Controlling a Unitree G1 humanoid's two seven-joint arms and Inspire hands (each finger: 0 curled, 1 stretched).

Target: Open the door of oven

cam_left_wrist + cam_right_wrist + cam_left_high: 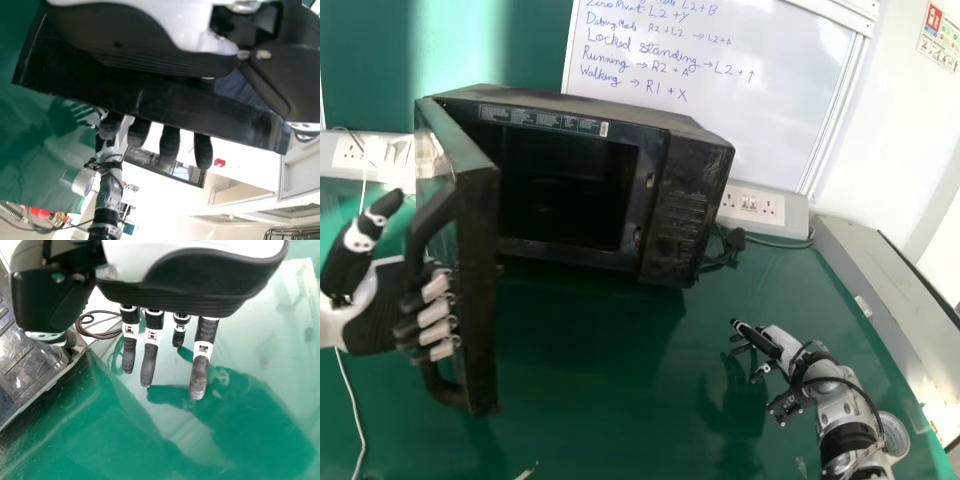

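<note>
1. Shows a black oven [685, 160] toward the back of the green table [600, 420], with its door [478, 300] swung open on the left side
2. Has the left hand [375, 322] at the door's handle [425, 222], with fingers curled round it, slightly apart, and thumb raised clear
3. Has the right hand [783, 343] above the table, in front and right of the oven, with fingers nearly straight and spread
</note>
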